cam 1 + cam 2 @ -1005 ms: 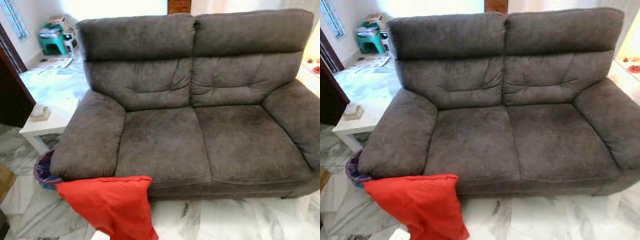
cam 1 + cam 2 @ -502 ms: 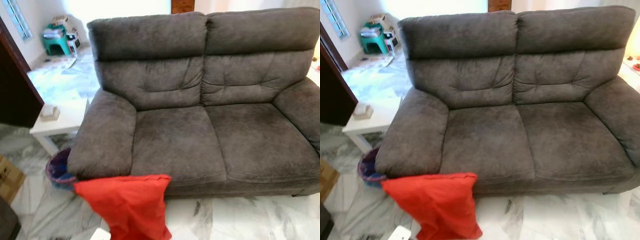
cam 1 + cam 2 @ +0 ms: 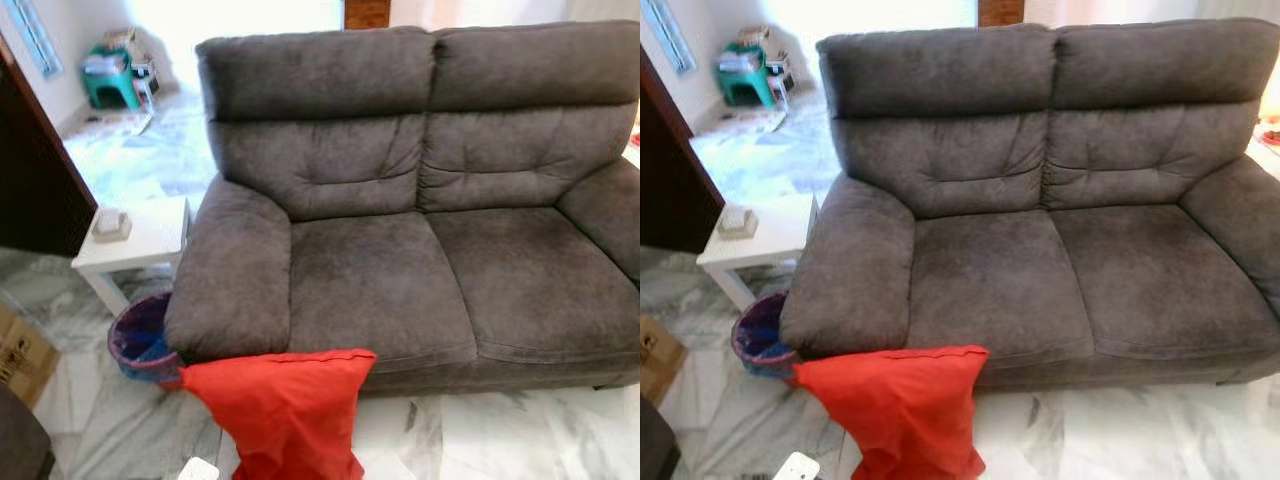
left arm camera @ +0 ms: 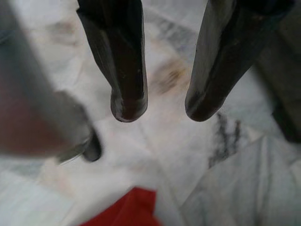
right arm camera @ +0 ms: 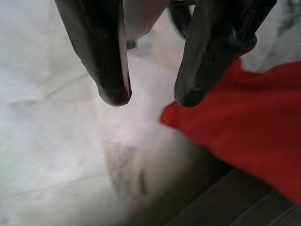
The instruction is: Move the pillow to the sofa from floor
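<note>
On the marble floor [image 3: 480,440], my fingers [image 5: 113,70] hang parted and empty; the limp pillow [image 3: 285,410] may slip from a shallow pinch.

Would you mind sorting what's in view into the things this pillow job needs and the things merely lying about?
Belongs to the job:
- red pillow, on the floor against the sofa front
- grey sofa
- left gripper and right gripper, both open above the marble floor

Just lying about:
- white side table
- purple bin
- green stool
</note>
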You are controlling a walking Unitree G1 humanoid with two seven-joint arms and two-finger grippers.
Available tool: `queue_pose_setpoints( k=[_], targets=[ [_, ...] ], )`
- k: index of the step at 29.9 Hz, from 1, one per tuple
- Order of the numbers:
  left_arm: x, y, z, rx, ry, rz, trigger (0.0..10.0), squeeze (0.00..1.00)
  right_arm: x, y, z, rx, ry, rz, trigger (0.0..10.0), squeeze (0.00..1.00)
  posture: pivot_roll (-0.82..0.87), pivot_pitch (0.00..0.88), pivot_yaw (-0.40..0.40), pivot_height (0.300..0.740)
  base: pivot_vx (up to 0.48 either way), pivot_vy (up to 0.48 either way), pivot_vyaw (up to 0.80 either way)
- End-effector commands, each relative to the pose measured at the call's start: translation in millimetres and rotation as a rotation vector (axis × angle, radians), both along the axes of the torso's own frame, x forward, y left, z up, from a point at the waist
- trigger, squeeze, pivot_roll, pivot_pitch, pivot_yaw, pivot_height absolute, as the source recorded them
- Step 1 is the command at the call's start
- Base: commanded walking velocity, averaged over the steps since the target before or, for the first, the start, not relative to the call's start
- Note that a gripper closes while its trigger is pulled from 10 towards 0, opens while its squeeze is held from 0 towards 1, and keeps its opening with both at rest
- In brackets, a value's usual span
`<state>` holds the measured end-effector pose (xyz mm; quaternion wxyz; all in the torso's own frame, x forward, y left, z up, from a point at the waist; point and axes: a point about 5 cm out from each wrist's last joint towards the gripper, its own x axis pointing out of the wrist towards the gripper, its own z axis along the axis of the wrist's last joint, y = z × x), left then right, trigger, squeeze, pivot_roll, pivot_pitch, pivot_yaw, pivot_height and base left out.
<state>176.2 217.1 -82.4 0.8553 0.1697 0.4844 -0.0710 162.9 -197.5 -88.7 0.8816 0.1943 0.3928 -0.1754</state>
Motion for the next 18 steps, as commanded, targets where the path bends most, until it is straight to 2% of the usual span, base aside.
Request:
queue_pose_setpoints(
  k=[1,5,7,9,11,15,17,18],
  targets=[
    [-2.0,1.8,-0.1,-0.023,-0.012,0.018,10.0,0.00,-4.9,-6.9,-1.1,-0.013,0.015,-0.009,10.0,0.00,-0.01,0.063,0.063,0.740,0.000,0.000,0.00],
    [0.5,3.8,2.1,-0.060,-0.047,0.063,10.0,0.00,-4.3,-8.0,-0.3,-0.020,0.005,-0.009,10.0,0.00,-0.01,0.060,0.062,0.740,0.000,0.000,0.00],
    [6.8,8.1,6.5,-0.092,-0.103,0.152,10.0,0.00,2.7,-10.7,4.3,-0.077,-0.027,0.070,10.0,0.00,-0.02,0.060,0.045,0.740,0.000,0.000,0.00],
    [8.3,8.5,7.5,-0.110,-0.121,0.187,10.0,0.00,7.6,-10.8,7.2,-0.120,-0.045,0.147,10.0,0.00,-0.02,0.060,0.041,0.740,0.000,0.000,0.00],
    [9.7,5.2,7.6,-0.119,-0.127,0.185,10.0,0.00,15.5,-12.8,12.3,-0.200,-0.065,0.259,10.0,0.00,-0.02,0.056,0.027,0.740,0.000,0.000,0.00],
    [11.3,1.5,7.6,-0.134,-0.132,0.188,10.0,0.00,20.6,-16.0,16.1,-0.218,-0.089,0.277,10.0,0.00,-0.03,0.052,0.019,0.740,0.000,0.000,0.00],
    [11.9,-2.2,7.3,-0.138,-0.139,0.181,10.0,0.00,30.7,-18.8,23.1,-0.251,-0.134,0.339,10.0,0.00,-0.03,0.047,0.007,0.740,0.000,0.000,0.00],
    [11.9,-2.2,7.3,-0.138,-0.139,0.181,10.0,0.00,30.7,-18.8,23.1,-0.251,-0.134,0.339,10.0,0.00,-0.03,0.047,0.007,0.740,0.000,0.000,0.00]
  ],
)
